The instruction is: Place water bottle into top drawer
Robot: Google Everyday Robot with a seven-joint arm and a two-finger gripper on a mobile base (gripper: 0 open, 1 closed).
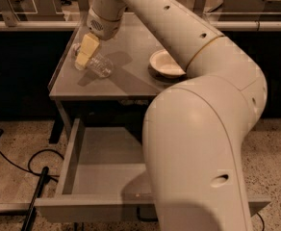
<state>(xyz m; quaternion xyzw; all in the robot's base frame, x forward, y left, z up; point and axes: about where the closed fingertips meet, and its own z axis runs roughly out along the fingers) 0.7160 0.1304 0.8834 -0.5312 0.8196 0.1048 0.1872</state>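
The water bottle [101, 66], clear and ribbed, lies on its side at the left of the grey tabletop [126, 42]. My gripper [86, 52], with pale yellow pads, reaches down from the arm onto the bottle's left end and hides part of it. The top drawer [107, 153] is pulled out below the tabletop; its flat grey bottom holds nothing that I can see. My arm's big cream body hides much of the drawer's right half and part of its front.
A shallow white bowl [165, 64] stands on the tabletop, right of the bottle, partly behind my arm. A black cable [22, 166] and a dark rod [37, 196] lie on the speckled floor left of the drawer. Railings run behind the table.
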